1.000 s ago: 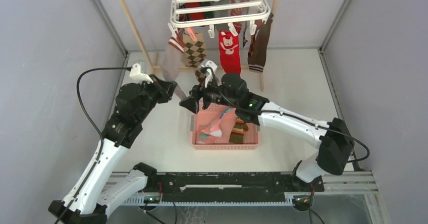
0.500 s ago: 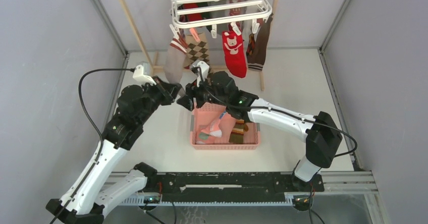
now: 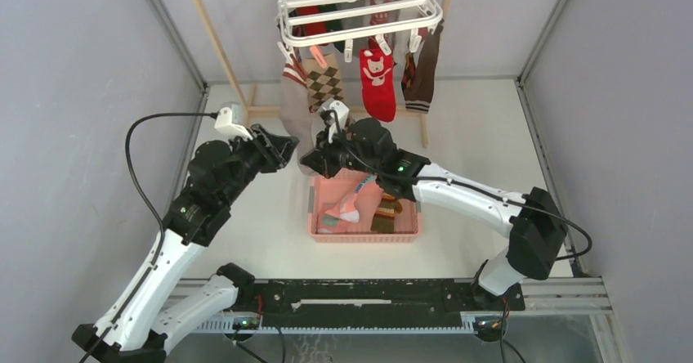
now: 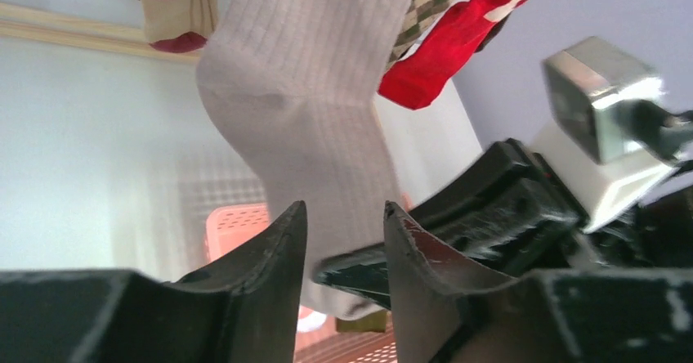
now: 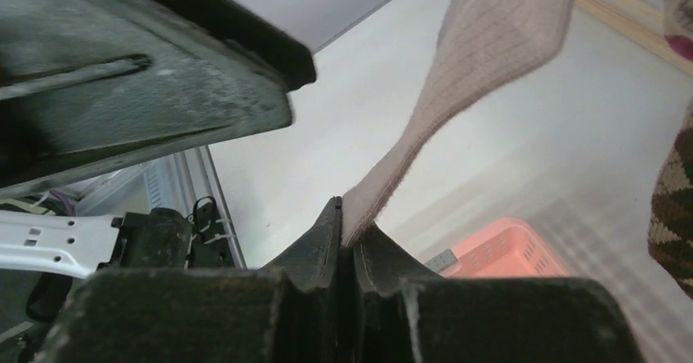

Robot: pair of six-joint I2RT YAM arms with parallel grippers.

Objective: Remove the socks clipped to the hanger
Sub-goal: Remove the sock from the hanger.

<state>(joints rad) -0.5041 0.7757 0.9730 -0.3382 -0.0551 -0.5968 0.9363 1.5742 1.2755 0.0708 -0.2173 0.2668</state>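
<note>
The white hanger hangs at the back with socks clipped along its near edge: a pale ribbed sock, a brown argyle one, a red one and a dark brown one. My right gripper is shut on the toe of the pale sock, which stretches up from it; from above the right gripper sits just under that sock. My left gripper is open, its fingers standing either side of the pale sock's foot without pinching it. The left gripper is close beside the right one.
A pink slatted basket with several socks in it sits on the table below the right arm. Light wooden poles slant up on both sides of the hanger. Grey walls close in left and right.
The left gripper has opened and let go of the pale sock. The right gripper has closed on the sock's toe. The hanger has swung slightly.
</note>
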